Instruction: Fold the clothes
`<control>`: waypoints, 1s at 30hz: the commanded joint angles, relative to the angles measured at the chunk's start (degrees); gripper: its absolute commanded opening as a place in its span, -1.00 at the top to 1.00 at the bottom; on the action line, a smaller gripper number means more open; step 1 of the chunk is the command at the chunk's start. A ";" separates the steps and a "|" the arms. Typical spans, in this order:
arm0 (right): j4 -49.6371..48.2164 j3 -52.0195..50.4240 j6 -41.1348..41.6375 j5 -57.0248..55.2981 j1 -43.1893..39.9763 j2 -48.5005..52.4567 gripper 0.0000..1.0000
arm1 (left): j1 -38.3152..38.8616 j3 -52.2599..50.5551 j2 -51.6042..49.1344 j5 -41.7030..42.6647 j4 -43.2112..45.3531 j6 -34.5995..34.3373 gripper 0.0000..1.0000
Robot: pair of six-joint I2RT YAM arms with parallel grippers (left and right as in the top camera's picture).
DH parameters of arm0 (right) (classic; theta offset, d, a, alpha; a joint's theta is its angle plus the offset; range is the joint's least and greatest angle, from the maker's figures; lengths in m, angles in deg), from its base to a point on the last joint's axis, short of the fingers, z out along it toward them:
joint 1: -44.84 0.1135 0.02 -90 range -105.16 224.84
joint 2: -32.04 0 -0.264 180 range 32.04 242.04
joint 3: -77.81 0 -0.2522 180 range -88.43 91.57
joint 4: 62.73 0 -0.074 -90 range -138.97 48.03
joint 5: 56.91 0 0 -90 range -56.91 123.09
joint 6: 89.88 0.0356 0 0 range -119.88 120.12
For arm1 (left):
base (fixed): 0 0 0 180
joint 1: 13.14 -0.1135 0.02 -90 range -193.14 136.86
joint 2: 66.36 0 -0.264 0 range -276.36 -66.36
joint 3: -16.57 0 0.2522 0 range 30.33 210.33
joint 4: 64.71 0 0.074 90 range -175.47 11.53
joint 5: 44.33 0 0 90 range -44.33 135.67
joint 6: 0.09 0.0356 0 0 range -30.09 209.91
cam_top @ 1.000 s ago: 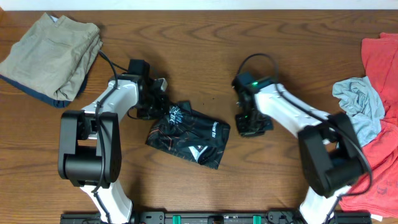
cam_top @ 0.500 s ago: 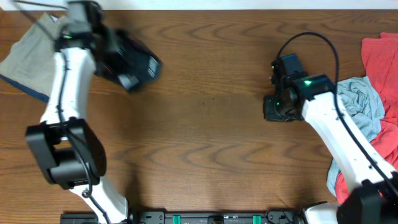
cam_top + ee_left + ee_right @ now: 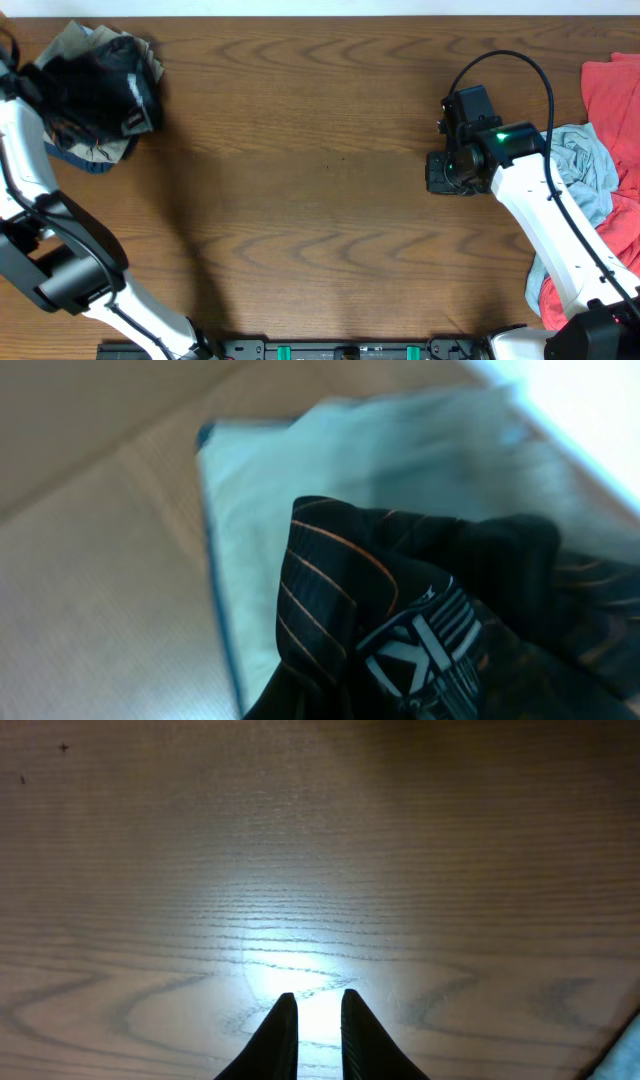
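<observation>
The black jersey with orange lines and white lettering hangs blurred over a folded khaki garment at the table's far-left corner. My left gripper is shut on the jersey. Its fingers are hidden by the cloth in the left wrist view. My right gripper hovers low over bare wood right of centre. In its wrist view the right gripper shows a narrow gap with nothing in it. A red garment and a pale blue-grey one lie heaped at the right edge.
The khaki pile shows a dark blue edge underneath. A black cable loops above the right arm. Bare brown tabletop spans the middle, between the two arms.
The left arm has carried the jersey from the middle of the table up to the far-left pile. The right arm pulled back to the right, then stayed about where it is.
</observation>
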 commanded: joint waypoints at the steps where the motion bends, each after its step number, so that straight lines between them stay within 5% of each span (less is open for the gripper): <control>1: 0.09 0.13 0.17 -1.40 -0.44 -0.63 0.70 | -2.12 0.15 -2.73 -1.44 -2.10 -3.50 0.82; 4: 0.13 0.13 -0.09 -1.38 -0.44 -0.63 0.69 | -3.21 0.15 -3.69 -1.44 -3.17 -3.63 0.70; 30: 1.09 0.13 -0.50 -1.42 -0.44 -0.63 0.61 | -3.65 0.15 -5.14 -2.73 15.10 -7.06 0.78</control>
